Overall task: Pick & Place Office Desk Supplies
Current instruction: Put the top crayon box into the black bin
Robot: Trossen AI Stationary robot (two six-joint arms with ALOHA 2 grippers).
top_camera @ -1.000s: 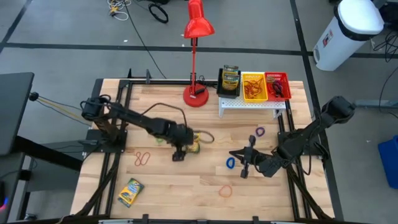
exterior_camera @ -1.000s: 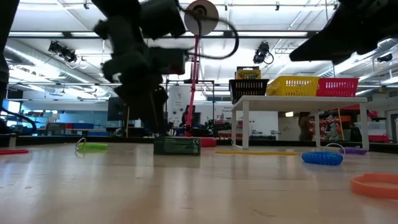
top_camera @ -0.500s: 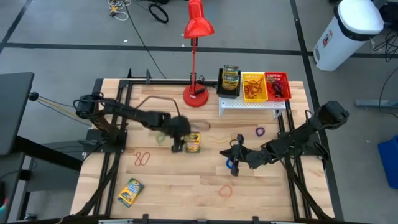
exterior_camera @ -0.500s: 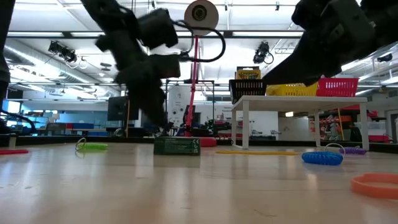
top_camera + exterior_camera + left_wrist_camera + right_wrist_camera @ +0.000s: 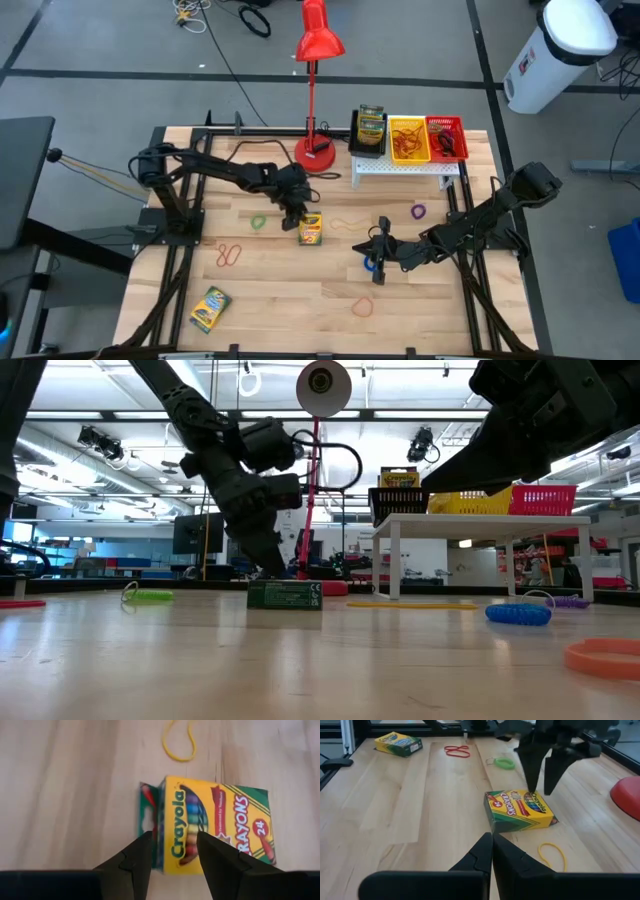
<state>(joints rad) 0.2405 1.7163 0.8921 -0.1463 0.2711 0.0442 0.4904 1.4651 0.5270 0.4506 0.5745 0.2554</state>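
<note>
Seen from above, the left gripper (image 5: 297,214) is hanging over the table's middle, just behind a crayon box (image 5: 310,229) lying flat on the wood, while the right gripper (image 5: 377,252) is reaching in from the right near a blue band (image 5: 370,263); a second crayon box (image 5: 210,307) is lying near the front left corner, and the black bin (image 5: 369,131), yellow bin (image 5: 408,139) and red bin (image 5: 446,138) are sitting in a row on a small white shelf (image 5: 405,167) at the back. From table height, the left gripper (image 5: 268,556) is pointing down just above the box's (image 5: 285,594) left end. The left wrist camera is showing that gripper's fingers (image 5: 135,860) spread apart with nothing between them, hovering over the box (image 5: 210,824), with a yellow band (image 5: 179,742) lying beyond it. The right wrist camera is showing the right gripper's fingers (image 5: 483,851) pressed together on nothing, facing the box (image 5: 520,810).
</note>
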